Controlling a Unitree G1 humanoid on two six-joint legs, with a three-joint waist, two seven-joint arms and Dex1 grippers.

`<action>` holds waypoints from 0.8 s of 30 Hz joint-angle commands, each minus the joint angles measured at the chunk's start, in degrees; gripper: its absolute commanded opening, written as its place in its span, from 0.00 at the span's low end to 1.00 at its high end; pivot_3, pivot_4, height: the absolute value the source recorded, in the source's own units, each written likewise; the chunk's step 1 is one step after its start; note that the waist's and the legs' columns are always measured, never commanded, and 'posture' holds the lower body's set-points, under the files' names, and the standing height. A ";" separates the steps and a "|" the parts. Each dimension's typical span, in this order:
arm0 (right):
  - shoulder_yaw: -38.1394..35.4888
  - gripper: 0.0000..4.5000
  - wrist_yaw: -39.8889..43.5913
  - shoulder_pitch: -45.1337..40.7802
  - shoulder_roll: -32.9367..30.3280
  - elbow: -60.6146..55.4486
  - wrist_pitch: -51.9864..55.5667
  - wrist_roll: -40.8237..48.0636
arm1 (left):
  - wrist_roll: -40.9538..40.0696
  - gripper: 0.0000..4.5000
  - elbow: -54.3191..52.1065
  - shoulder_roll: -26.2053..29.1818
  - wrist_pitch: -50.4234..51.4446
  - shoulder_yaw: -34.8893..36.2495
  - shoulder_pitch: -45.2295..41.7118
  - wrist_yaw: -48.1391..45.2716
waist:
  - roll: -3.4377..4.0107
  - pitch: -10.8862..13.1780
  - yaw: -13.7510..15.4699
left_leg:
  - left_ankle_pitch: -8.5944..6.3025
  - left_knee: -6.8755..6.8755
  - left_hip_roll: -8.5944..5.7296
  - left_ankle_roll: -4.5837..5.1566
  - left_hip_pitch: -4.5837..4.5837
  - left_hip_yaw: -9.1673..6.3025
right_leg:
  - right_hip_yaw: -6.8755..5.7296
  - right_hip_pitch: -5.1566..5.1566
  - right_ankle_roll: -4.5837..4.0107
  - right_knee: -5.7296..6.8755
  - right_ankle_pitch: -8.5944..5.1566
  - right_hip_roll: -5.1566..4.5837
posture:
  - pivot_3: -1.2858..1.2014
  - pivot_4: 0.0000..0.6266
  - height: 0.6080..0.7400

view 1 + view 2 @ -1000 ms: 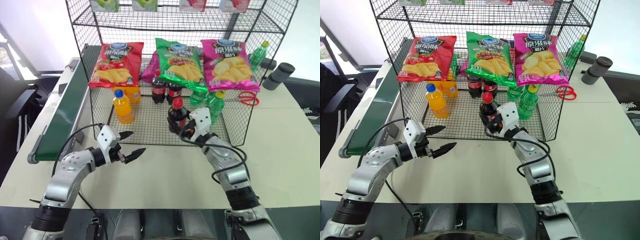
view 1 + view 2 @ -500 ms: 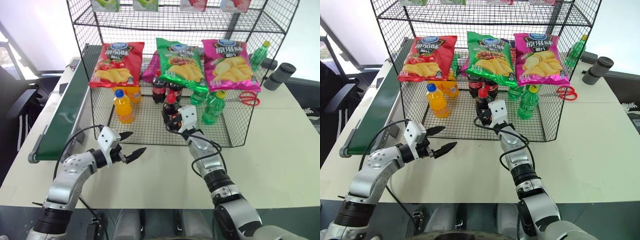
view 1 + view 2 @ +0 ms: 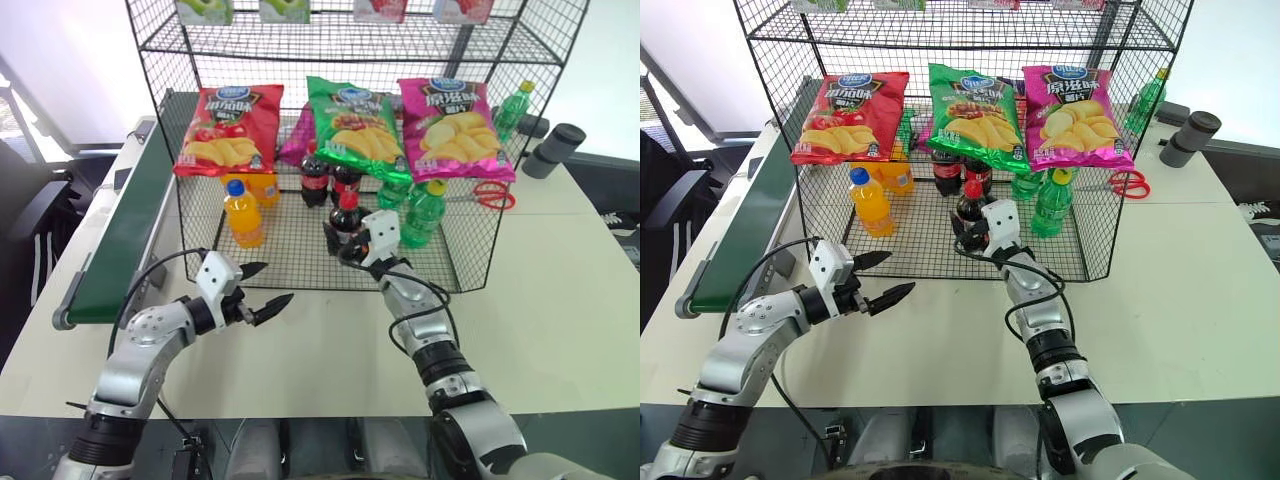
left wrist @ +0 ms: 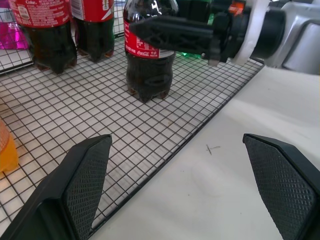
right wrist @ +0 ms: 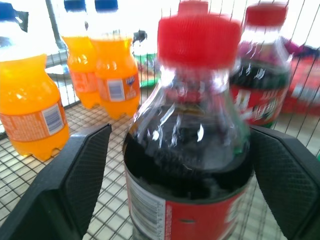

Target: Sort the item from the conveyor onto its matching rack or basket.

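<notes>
The cola bottle (image 3: 346, 213), red-capped and red-labelled, stands upright on the black wire rack's bottom mesh (image 3: 290, 252), in front of two other cola bottles (image 3: 316, 181). My right gripper (image 3: 342, 240) is open, with one finger on each side of the cola bottle (image 5: 187, 150) and a little apart from it. The left gripper (image 3: 274, 284) hovers open and empty over the table just in front of the rack. Along the left runs the green conveyor (image 3: 120, 250), with nothing on the stretch I can see.
On the rack's bottom tier are orange soda bottles (image 3: 243, 215) to the left and green bottles (image 3: 425, 213) to the right. Chip bags (image 3: 352, 120) hang above them. Red scissors (image 3: 490, 197) and a black cylinder (image 3: 555, 150) lie on the table beyond the rack's right side.
The right gripper has opened off the cola bottle, which now stands by itself on the mesh. The right elbow swung inward. The left arm kept still.
</notes>
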 commanded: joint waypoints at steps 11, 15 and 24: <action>-10.99 0.99 18.82 29.06 -24.68 -44.30 21.98 17.96 | -0.45 1.00 -0.50 1.83 -0.02 2.15 0.08 -0.78 | 0.06 0.00 -0.09 | -0.01 -0.04 0.01 0.02 0.10 0.00 | 0.02 0.11 0.00 -0.05 0.00 0.03 | 0.52 0.24 1.00; -16.39 0.99 20.22 34.20 -28.54 -49.63 26.49 22.30 | -0.55 1.00 0.65 3.02 -0.20 3.44 -0.23 -1.08 | 0.05 -0.01 -0.16 | -0.01 -0.04 0.04 0.02 0.23 -0.05 | 0.02 0.22 -0.01 -0.04 -0.01 0.08 | 0.52 0.24 1.00; -20.36 0.99 19.36 36.60 -29.60 -51.86 29.85 24.00 | -0.27 1.00 1.67 4.20 -0.66 5.02 -0.31 -1.57 | 0.05 -0.01 1.15 | 0.00 -0.03 0.00 0.02 0.19 -0.01 | 0.03 0.22 -0.02 -0.11 -0.01 0.10 | 0.52 0.24 1.00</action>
